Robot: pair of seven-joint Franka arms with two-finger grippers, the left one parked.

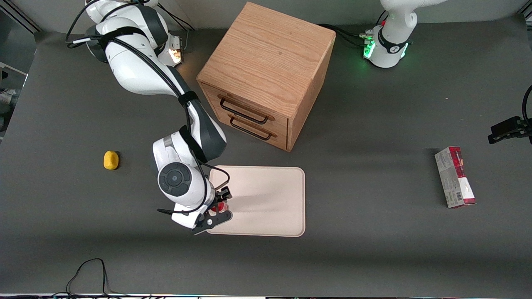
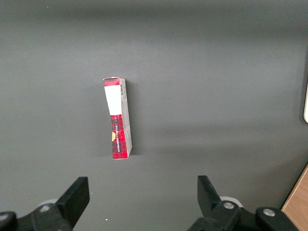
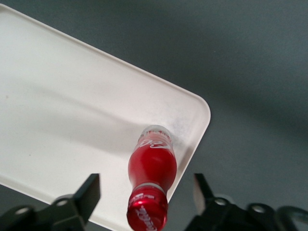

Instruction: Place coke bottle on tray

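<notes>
Gripper (image 3: 147,192) is spread wide, fingers (image 3: 89,195) well clear of the bottle (image 3: 152,180) on both sides, gripping nothing. In the front view the gripper (image 1: 219,206) hangs over the tray (image 1: 270,199) corner nearest the working arm's end and the front camera.

Bottle stands upright on the tray (image 3: 72,120), between the open fingers but touching neither. Slim red body, red cap with white lettering on its side, too small to read. White script on the lower body, partly seen, not readable in full. Clear base sits on the tray just inside the rounded corner, near the rim. Faint grey smudge on the tray surface by that corner. Front view shows only a bit of red bottle (image 1: 222,206) under the gripper.

Tray is cream-white, flat, rounded corners, low rim, lying on the dark grey table (image 1: 374,249).

Wooden drawer cabinet (image 1: 266,74) with two dark handles stands farther from the front camera than the tray. Yellow lemon-like object (image 1: 111,160) lies toward the working arm's end. Red-and-grey carton (image 1: 454,177) lies toward the parked arm's end; its print is not readable (image 2: 118,118).
</notes>
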